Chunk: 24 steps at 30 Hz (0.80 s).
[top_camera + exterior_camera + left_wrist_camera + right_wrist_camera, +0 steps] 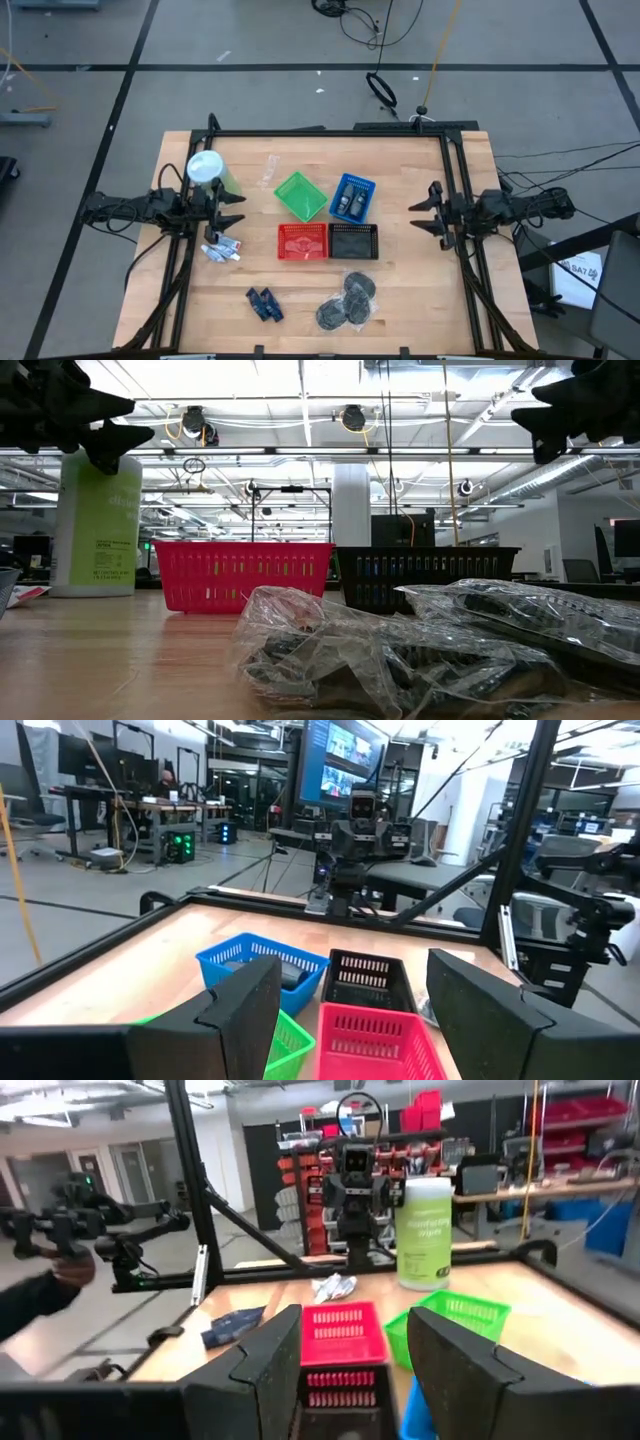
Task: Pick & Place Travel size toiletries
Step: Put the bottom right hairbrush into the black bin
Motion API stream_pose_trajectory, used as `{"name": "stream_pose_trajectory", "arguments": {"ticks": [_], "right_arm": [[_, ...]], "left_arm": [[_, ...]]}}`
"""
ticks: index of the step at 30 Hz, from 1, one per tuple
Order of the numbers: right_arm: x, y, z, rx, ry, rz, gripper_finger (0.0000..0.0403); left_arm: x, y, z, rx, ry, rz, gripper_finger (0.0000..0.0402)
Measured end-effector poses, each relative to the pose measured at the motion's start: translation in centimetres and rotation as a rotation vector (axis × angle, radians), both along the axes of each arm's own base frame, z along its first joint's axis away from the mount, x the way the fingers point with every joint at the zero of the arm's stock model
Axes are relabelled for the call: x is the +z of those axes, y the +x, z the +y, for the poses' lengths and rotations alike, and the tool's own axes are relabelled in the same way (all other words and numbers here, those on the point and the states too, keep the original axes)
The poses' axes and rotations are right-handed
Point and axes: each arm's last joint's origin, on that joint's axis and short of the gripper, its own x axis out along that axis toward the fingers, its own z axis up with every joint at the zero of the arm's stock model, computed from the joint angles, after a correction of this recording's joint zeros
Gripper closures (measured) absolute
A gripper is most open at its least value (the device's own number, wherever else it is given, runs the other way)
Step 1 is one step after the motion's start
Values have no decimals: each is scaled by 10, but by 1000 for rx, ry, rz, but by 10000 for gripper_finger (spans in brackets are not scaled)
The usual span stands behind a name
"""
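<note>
Travel size toiletries lie scattered on the wooden table [420,300], most of them not yet sorted. Whitish tubes [222,250] with red and blue marks sit near the left edge, just beside the large green container [210,172] with its white round lid. Dark blue pieces [264,303] rest toward the near edge, well apart from the baskets. Grey round packets [348,300], wrapped in crinkled clear film, are heaped near the black basket [354,241]; the low view shows the film glossy, creased and soft in outline. Dark oblong items already lie in the blue basket [352,197], so sorting appears begun but far from complete. The green basket [300,195] and the red basket [302,241] look unfilled, as far as can be seen.

All four baskets are rigid plastic mesh with rectangular rims; the green one sits rotated against the others. The table is pale butcher-block wood, framed by a dark metal rail.

Left gripper [228,208] hovers above the table near the green container, its fingers spread wide and holding nothing. Right gripper [428,212] hangs near the opposite edge, beside the blue basket's side of the table, its fingers parted with nothing between them. Judged from this layout, tubes, blue pieces and packets remain to be picked and placed.
</note>
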Motion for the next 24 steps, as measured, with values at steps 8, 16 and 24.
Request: {"name": "stream_pose_trajectory", "arguments": {"ticks": [8,16,24], "right_arm": [[-7,15,8,156,88,-190,232],[1,48,40,266,27,4,207],[19,109,110,329,-137,356,178]], "left_arm": [[1,0,0,0,1,-11,153],[3,0,0,-11,-10,-25,153],[2,0,0,-11,-9,-25,153]]}}
